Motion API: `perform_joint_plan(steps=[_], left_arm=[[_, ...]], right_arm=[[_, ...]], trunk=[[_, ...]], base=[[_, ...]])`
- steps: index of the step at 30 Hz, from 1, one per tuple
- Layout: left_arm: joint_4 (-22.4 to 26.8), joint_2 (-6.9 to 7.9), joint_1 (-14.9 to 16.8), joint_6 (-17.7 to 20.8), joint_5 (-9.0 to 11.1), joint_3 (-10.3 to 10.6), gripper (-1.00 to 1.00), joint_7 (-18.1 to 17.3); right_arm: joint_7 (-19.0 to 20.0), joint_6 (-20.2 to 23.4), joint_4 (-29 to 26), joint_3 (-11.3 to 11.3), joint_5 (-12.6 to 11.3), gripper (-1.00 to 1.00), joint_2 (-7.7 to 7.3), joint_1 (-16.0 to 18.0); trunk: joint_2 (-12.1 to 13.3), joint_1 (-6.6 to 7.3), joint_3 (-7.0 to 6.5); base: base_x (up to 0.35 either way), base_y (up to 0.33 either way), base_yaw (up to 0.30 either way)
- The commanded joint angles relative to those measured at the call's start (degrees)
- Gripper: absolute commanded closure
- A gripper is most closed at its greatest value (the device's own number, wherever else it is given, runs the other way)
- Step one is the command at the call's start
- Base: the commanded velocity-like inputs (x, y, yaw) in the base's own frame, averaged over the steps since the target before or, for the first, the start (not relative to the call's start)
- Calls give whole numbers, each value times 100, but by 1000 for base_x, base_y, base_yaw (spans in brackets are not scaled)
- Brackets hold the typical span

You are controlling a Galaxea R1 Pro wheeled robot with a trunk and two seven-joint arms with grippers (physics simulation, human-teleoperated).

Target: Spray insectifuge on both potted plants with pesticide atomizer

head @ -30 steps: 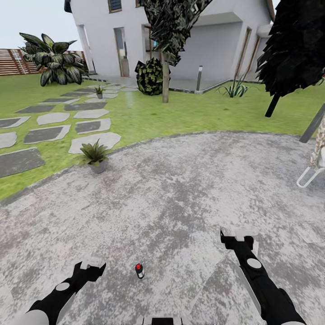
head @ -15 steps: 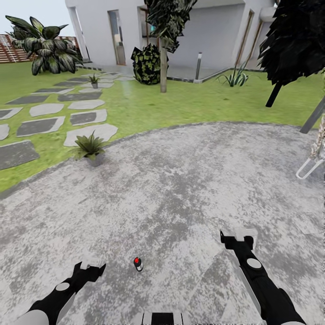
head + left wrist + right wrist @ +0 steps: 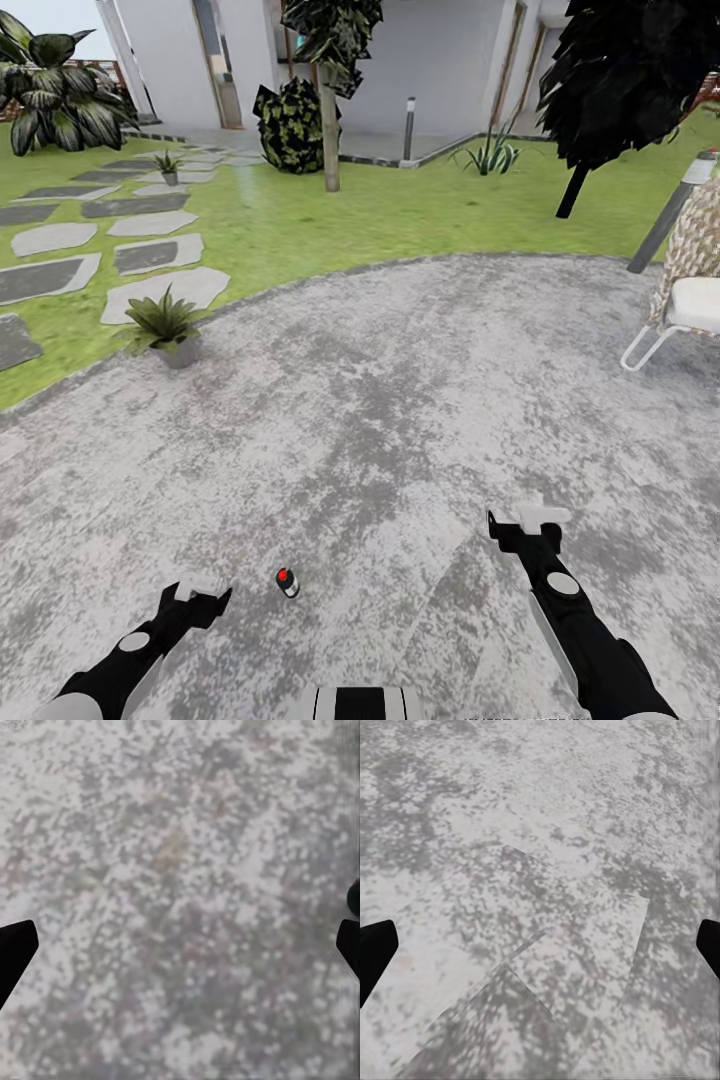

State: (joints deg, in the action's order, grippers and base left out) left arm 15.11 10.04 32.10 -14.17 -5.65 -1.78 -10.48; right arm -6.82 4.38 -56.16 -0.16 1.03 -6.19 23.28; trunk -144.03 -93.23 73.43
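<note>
Nearest the robot, the spray bottle (image 3: 287, 582) stands alone on the round grey paving (image 3: 400, 400), touched by neither arm. It sits just ahead of the left pincer (image 3: 200, 597) and a little toward the robot's middle, so that arm looks the likelier one for the pickup. The left pincer is released and empty, its dark fingertips (image 3: 15, 949) spread wide over bare paving. The right pincer (image 3: 528, 528) is spread and empty too, held forward and well apart from the bottle. Both arms hang low, seemingly ready for a reach down.

Farther off, one potted plant (image 3: 163, 325) sits at the paving's edge beside the lawn (image 3: 330, 225). The second potted plant (image 3: 168, 166) stands much farther away among the stepping stones (image 3: 150, 255), so spraying it will probably mean driving closer.
</note>
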Motion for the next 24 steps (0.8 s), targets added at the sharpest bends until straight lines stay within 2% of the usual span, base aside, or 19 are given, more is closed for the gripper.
perform_joint_plan(steps=[1,13,21,24], left_arm=[[-1,3,-6,-35,-59,-15,-100,-10],[14,-13,-36,-48,-52,-7,-100,-6],[10,-39,-37,-42,-50,-7,-100,-6],[107,-30,-134,-120,47,-35,-100,12]], right_arm=[[-21,37,-9,7,11,-100,1,2],[-21,36,-9,2,13,-100,2,2],[-9,38,26,13,43,-100,-10,2],[-13,-60,123,25,141,-100,89,45]], trunk=[[-2,1,-2],[-2,1,-70],[-2,1,-77],[-2,1,-77]], base=[[0,0,-190],[-42,36,-183],[-219,206,-31],[0,0,0]])
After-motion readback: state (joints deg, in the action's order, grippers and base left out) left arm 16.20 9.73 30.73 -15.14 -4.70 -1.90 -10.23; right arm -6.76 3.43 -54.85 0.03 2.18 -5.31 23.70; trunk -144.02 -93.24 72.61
